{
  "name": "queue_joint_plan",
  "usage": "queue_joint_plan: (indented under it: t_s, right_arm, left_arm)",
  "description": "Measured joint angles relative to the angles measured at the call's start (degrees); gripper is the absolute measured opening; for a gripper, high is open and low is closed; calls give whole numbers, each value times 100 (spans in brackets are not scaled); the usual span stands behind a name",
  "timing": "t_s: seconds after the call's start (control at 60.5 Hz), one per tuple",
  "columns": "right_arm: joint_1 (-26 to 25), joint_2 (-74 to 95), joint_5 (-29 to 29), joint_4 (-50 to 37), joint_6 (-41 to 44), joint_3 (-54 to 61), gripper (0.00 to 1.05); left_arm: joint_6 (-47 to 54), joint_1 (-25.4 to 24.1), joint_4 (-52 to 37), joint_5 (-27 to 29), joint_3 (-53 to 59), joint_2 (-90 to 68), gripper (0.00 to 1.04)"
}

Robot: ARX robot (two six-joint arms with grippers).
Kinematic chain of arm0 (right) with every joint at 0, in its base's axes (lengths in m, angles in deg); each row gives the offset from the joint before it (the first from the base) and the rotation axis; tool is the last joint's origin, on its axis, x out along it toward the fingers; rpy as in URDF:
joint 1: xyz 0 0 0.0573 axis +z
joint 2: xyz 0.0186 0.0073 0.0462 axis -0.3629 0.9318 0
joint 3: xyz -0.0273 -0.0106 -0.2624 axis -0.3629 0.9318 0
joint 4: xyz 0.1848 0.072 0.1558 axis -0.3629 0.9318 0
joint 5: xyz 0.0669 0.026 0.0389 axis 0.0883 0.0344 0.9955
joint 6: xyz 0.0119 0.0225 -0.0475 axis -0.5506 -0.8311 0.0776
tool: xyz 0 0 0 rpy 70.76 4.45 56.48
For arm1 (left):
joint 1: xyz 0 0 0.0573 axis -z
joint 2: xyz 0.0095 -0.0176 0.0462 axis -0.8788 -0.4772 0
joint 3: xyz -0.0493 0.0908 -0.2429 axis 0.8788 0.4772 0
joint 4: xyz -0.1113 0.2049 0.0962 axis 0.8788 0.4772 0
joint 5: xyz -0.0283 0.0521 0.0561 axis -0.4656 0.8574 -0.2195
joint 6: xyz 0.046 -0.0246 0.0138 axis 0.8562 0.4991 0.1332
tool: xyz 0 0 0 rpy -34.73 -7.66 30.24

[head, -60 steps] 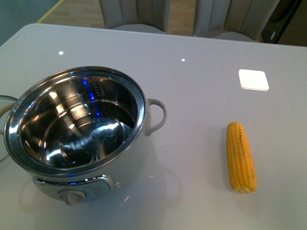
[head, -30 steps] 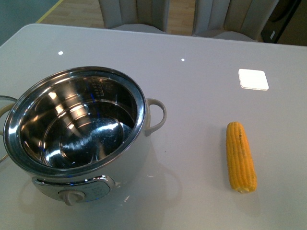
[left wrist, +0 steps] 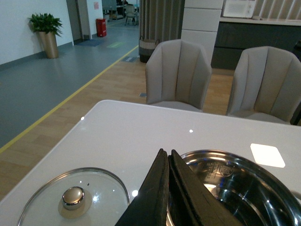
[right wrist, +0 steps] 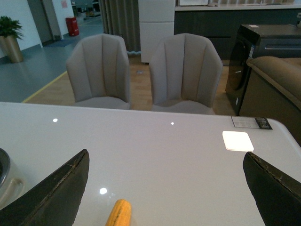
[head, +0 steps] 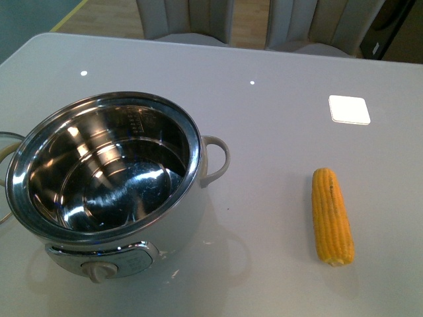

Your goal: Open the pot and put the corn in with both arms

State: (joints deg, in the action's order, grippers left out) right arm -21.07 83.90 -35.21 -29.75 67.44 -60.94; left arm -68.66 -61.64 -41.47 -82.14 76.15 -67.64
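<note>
One pot (head: 195, 148) on the near left of the white table (head: 264, 132); stands open, with the steel inside bare and shiny. Shows one looped side handle (head: 217, 158) on the side toward the corn and one knob (head: 101, 271) on the front panel. Handle on the opposite side cut off by the frame edge, beside the glass lid's rim that is barely in view.

One corn (head: 332, 216) to the right, well apart from the pot. Lies flat on the table, pointing away from the camera, pale blunt end nearest. In the right wrist view only its rounded tip in frame, the rest cut off.

One glass lid (left wrist: 103, 188) with a metal lid knob (left wrist: 74, 197), clearly visible only in the left wrist view. Rests flat on the table near the pot, lower part cut off, the gap to the pot hidden by the fingers.

Two grippers, each seen only by its own wrist camera:
- **Left gripper** (left wrist: 167, 155): jaws pressed together with nothing between them, over the table by the pot rim.
- **Right gripper** (right wrist: 165, 153): jaws spread wide and holding nothing. Only the inner edges of the fingers (right wrist: 56, 193) in frame, corn tip between them lower down.

Two grey chairs (head: 185, 20) past the far table edge, tops cut off in the front view. One bright square patch (head: 349, 109) and two small light spots (head: 84, 72) on the tabletop. One potted plant (left wrist: 45, 28) far off; small and hard to make out.
</note>
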Motion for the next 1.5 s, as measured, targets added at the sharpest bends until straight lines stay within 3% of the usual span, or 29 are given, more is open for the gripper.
queue_joint_plan:
  t_s: [0.198,0.463,0.529,0.595,0.695,0.86,1.075,1.306,1.505]
  right_arm:
    - [0,0,0,0,0,0,96]
    - [0,0,2,0,0,0,96]
    - [155,748,-525,1362,-566,-518,96]
    - [251,1808,-704,2457,-1093,-953,96]
    - [452,2581,-789,2498,-1390,-984,96]
    - [905,3657,-999,1620,-1508,-1095,96]
    - [1543,6225,-1088,28,-1388,-1709,96]
    - [1631,9071,-1250,-1154,-1054,-2734,96]
    - [1650,10743,-1220,-1504,-938,-3477,96]
  left_arm:
    - [0,0,24,2,0,33,4]
    - [-2,0,26,2,0,33,55]
    - [-2,0,26,4,0,33,71]
    - [0,0,26,-9,0,42,83]
    - [7,0,26,2,0,42,100]
    - [11,0,26,0,0,42,98]
    - [11,0,26,2,0,42,98]
    - [11,0,26,2,0,42,98]
    - [11,0,26,0,0,42,98]
